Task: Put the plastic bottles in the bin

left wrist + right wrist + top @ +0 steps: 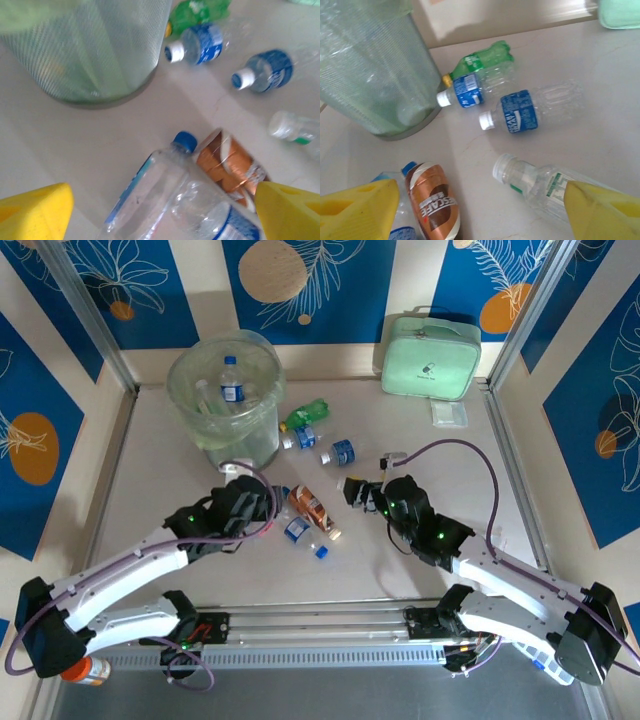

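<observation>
The bin [181, 390], a round translucent bucket with a pale green liner, stands at the back left with a blue-label bottle [232, 380] inside. On the table lie a green bottle [305, 413], two blue-label bottles [305, 436] [343, 451], a brown-sleeved bottle [310, 510] and another blue-label bottle [297, 528]. My left gripper [162, 215] is open, its yellow fingers [35, 212] wide on either side of a clear blue-capped bottle [150, 195] beside the brown-sleeved bottle [230, 165]. My right gripper [480, 215] is open over bare table, a clear green-label bottle [540, 182] by its right finger.
A mint green zipped case [430, 358] stands at the back right with a small white packet [449, 413] before it. A blue-capped bottle lies near the front. An orange pill bottle [85, 670] sits by the left arm's base. Metal posts frame the table's sides.
</observation>
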